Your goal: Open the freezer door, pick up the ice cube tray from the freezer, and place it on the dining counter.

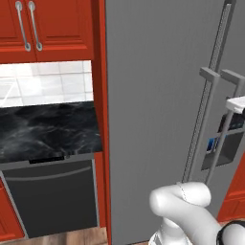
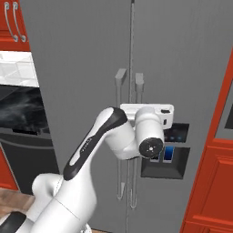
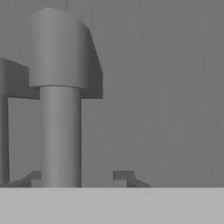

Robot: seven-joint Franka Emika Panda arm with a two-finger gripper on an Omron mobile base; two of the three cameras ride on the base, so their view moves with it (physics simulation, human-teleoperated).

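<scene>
Freezer door (image 1: 153, 119) shut, bar handle (image 3: 60, 131) long axis 12-to-6; claw (image 3: 78, 177) parted, fingertips either side of handle.

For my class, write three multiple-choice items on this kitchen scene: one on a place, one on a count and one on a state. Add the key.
1. Where is the dishwasher?
A) under the black marble worktop
B) above the wall cupboards
C) on top of the worktop

2. How many long bar handles does the grey fridge carry?
A) one
B) two
C) four

3. The freezer door is
A) wide open
B) half open
C) shut

Key:
1 A, it sits right below the worktop's edge.
2 B, two bars flank the seam between the doors.
3 C, its panel lies flush with the neighbouring door.
</scene>
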